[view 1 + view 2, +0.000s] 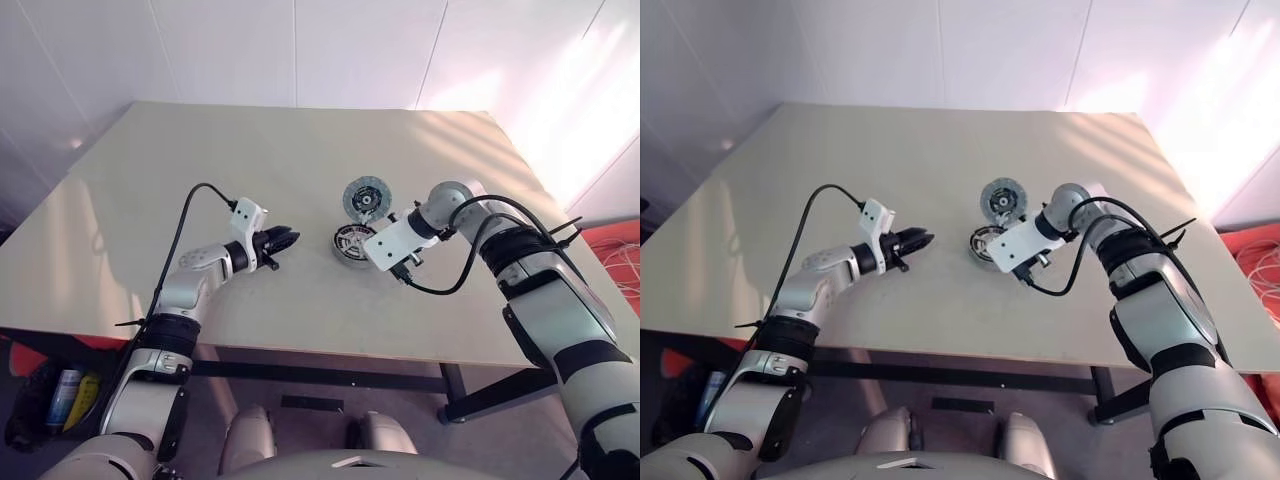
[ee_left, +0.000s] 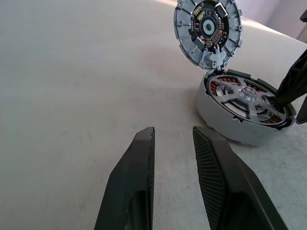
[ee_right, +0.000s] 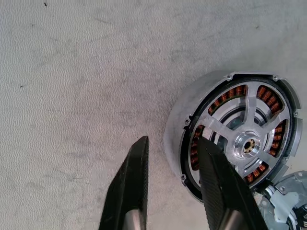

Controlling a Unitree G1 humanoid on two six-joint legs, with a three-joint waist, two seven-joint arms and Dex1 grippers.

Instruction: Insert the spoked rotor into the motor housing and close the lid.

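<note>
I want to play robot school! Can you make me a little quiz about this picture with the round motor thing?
1. True or false: the spoked rotor already sits inside the motor housing.
2. The lid is: A) shut flat on the housing, B) standing open by the housing's edge, C) held by the left pincer.
3. Which pincer has a finger on the housing's rim: the left one or the right pincer?

Key
1. True: silver spokes lie over the copper windings.
2. B: it tilts up, inner face showing.
3. The right one: it straddles the wall; the left holds nothing.
</note>
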